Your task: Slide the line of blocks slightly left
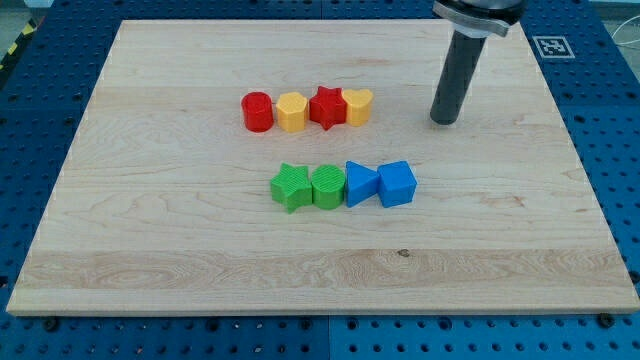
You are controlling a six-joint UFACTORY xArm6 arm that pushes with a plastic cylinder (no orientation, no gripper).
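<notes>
Two lines of blocks lie on the wooden board [150, 240]. The upper line, from the view's left: a red cylinder [257, 111], a yellow block [291, 112], a red star [326, 107] and a yellow block [358, 105], all touching. The lower line: a green star [291, 187], a green cylinder [327, 186], a blue triangular block [360, 183] and a blue cube [397, 183]. My tip [444, 120] stands to the right of the upper line, apart from the yellow block at its right end.
The board lies on a blue perforated table [30, 140]. A black and white marker tag [551, 46] sits off the board's top right corner.
</notes>
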